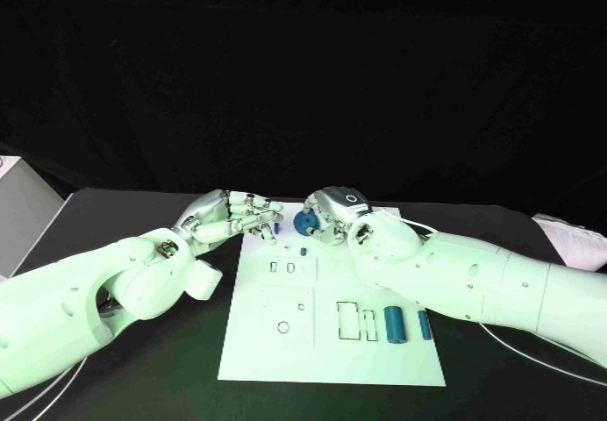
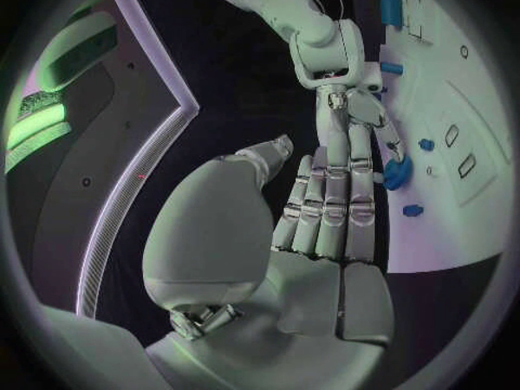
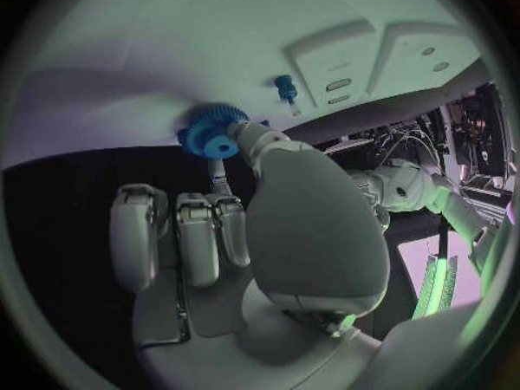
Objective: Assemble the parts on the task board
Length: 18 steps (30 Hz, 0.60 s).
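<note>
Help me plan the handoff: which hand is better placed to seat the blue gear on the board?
Right. The right hand already pinches the blue gear over the task board's far edge; the left hand holds nothing.

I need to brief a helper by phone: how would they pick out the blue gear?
Find the white task board on the black table. At its far edge, the right hand pinches the round toothed blue gear; the other blue parts are plain cylinders or small pegs.

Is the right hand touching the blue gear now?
Touching. In the right wrist view, the right hand pinches the blue gear at its fingertips.
</note>
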Motion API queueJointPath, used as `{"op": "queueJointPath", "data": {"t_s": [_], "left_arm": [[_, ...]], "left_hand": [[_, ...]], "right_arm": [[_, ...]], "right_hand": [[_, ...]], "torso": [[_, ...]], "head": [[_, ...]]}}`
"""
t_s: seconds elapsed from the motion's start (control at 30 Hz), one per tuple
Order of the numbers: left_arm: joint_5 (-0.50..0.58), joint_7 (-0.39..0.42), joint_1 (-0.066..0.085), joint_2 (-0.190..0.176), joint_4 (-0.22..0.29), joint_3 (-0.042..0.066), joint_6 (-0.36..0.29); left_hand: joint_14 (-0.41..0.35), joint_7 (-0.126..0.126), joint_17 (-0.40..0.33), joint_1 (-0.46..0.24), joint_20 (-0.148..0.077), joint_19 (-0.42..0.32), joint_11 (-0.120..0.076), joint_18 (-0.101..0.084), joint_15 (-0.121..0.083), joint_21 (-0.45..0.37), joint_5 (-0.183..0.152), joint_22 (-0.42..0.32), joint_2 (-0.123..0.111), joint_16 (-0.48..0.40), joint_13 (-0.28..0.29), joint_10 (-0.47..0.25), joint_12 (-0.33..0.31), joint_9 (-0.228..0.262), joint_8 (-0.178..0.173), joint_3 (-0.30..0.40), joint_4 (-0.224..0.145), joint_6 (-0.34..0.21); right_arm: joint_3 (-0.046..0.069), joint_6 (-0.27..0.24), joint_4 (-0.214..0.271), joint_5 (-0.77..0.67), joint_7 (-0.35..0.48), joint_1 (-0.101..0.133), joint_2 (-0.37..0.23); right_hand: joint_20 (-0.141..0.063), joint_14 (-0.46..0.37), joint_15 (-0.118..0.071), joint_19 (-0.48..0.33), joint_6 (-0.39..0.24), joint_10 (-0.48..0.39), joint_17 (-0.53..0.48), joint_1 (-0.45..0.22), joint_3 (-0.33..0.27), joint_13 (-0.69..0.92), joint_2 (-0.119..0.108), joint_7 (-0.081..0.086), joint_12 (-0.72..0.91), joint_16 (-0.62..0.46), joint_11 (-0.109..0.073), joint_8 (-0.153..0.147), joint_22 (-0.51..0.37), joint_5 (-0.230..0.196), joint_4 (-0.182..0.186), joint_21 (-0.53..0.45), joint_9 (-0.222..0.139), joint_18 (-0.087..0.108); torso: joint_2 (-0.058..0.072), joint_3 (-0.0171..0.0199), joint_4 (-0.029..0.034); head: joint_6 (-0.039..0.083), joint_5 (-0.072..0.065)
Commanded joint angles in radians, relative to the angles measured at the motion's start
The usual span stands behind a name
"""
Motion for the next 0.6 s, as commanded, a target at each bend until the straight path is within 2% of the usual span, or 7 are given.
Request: {"op": "queueJointPath", "data": {"t_s": [0.03, 0.23, 0.33, 0.4, 0.43, 0.47, 0.6], "left_arm": [[-0.004, 0.004, 0.0, 0.0, 0.004, 0.001, 0.017], [-0.004, 0.004, 0.0, -0.002, 0.004, 0.001, 0.016], [-0.004, 0.004, 0.0, -0.002, 0.004, 0.001, 0.016], [-0.005, 0.004, 0.0, -0.002, 0.004, 0.001, 0.016], [-0.005, 0.004, 0.0, -0.001, 0.004, 0.001, 0.017], [-0.005, 0.004, 0.0, -0.001, 0.004, 0.001, 0.017], [-0.005, 0.003, 0.0, -0.001, 0.003, 0.001, 0.016]], "left_hand": [[-0.005, 0.003, 0.001, 0.006, 0.002, -0.007, 0.0, 0.009, -0.002, 0.006, 0.0, 0.001, 0.007, -0.005, 0.0, -0.008, -0.004, 0.001, -0.006, 0.0, -0.006, -0.008], [-0.005, 0.003, 0.001, 0.006, 0.002, -0.007, 0.0, 0.009, -0.002, 0.006, 0.0, 0.001, 0.007, -0.005, 0.0, -0.008, -0.004, 0.001, -0.006, 0.0, -0.006, -0.008], [-0.005, 0.003, 0.001, 0.006, 0.002, -0.007, 0.0, 0.009, -0.002, 0.006, 0.0, 0.001, 0.007, -0.005, 0.0, -0.008, -0.004, 0.001, -0.006, 0.0, -0.006, -0.008], [-0.005, 0.003, 0.001, 0.006, 0.002, -0.007, 0.0, 0.009, -0.002, 0.006, 0.0, 0.001, 0.007, -0.005, 0.0, -0.008, -0.004, 0.001, -0.006, 0.0, -0.006, -0.008], [-0.005, 0.003, 0.001, 0.006, 0.002, -0.007, 0.0, 0.009, -0.002, 0.006, 0.0, 0.001, 0.007, -0.005, 0.0, -0.008, -0.004, 0.001, -0.006, 0.0, -0.006, -0.008], [-0.005, 0.003, 0.001, 0.006, 0.002, -0.007, 0.0, 0.009, -0.002, 0.006, 0.0, 0.001, 0.007, -0.005, 0.0, -0.008, -0.004, 0.001, -0.006, 0.0, -0.006, -0.008], [-0.005, 0.003, 0.001, 0.005, 0.003, -0.01, 0.0, 0.009, -0.001, 0.01, 0.0, 0.004, 0.007, -0.006, 0.0, -0.009, -0.003, 0.002, -0.007, 0.0, -0.008, -0.008]], "right_arm": [[-0.003, 0.024, -0.011, -0.004, 0.006, -0.006, 0.002], [-0.003, 0.046, -0.016, 0.005, 0.013, -0.006, 0.001], [-0.003, 0.051, -0.017, 0.014, 0.019, -0.006, 0.001], [-0.003, 0.051, -0.017, 0.019, 0.023, -0.006, 0.001], [-0.003, 0.05, -0.017, 0.022, 0.025, -0.006, 0.001], [-0.003, 0.05, -0.017, 0.024, 0.026, -0.006, 0.0], [-0.003, 0.051, -0.016, 0.03, 0.028, -0.006, -0.003]], "right_hand": [[-0.001, 0.106, -0.004, 0.053, -0.023, 0.104, 0.263, -0.017, 0.005, 0.262, -0.006, 0.005, 0.002, 0.004, 0.003, -0.018, 0.075, -0.005, -0.004, -0.003, -0.009, -0.01], [0.004, 0.106, 0.002, 0.052, -0.032, 0.094, 0.263, -0.047, -0.012, 0.252, -0.016, 0.008, -0.008, 0.004, 0.007, -0.027, 0.073, -0.002, 0.001, -0.005, -0.013, -0.01], [0.007, 0.106, 0.003, 0.051, -0.037, 0.09, 0.263, -0.082, -0.053, 0.248, -0.017, 0.007, -0.012, 0.004, 0.007, -0.035, 0.072, -0.013, 0.015, -0.007, -0.015, -0.009], [0.007, 0.106, 0.003, 0.051, -0.042, 0.088, 0.263, -0.097, -0.096, 0.247, -0.006, 0.007, -0.014, 0.004, 0.006, -0.041, 0.072, -0.033, 0.029, -0.007, -0.017, -0.009], [0.007, 0.106, 0.003, 0.051, -0.043, 0.086, 0.263, -0.112, -0.142, 0.245, 0.005, 0.006, -0.016, 0.004, 0.007, -0.047, 0.072, -0.051, 0.049, -0.008, -0.018, -0.009], [0.007, 0.106, 0.003, 0.051, -0.043, 0.087, 0.263, -0.116, -0.157, 0.245, 0.011, 0.006, -0.015, 0.004, 0.007, -0.048, 0.073, -0.055, 0.058, -0.008, -0.018, -0.009], [0.008, 0.106, 0.004, 0.052, -0.04, 0.087, 0.263, -0.14, -0.195, 0.246, 0.037, 0.006, -0.015, 0.004, 0.007, -0.051, 0.076, -0.039, 0.075, -0.006, -0.018, -0.01]], "torso": [[0.0, 0.001, -0.0012], [0.0, 0.0017, -0.0018], [0.0, 0.0021, -0.0025], [0.001, 0.0025, -0.0026], [0.001, 0.0028, -0.0024], [0.0, 0.0027, -0.0019], [0.0, 0.0026, -0.0013]], "head": [[0.0, 0.002], [0.0, 0.0], [0.0, 0.001], [0.001, 0.001], [0.001, 0.0], [0.001, 0.0], [0.001, 0.0]]}}
